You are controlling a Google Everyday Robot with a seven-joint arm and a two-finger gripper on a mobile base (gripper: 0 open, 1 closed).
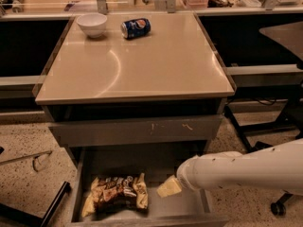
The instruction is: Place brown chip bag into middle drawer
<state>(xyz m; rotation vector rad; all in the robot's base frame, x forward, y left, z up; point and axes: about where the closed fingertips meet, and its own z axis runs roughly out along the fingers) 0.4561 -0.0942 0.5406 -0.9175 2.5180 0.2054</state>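
The brown chip bag (116, 193) lies flat on the floor of the open middle drawer (182, 208), in its left half. My gripper (168, 187) shows as a pale yellow tip at the end of my white arm (236, 170). It hovers inside the drawer, just right of the bag and apart from it. The arm reaches in from the right.
Above the open drawer is a closed grey drawer front (137, 129) with pale scratch marks. On the tan countertop (137, 65) a white bowl (92, 24) and a blue soda can (136, 27) sit at the back. A black chair base (279, 207) stands at the right.
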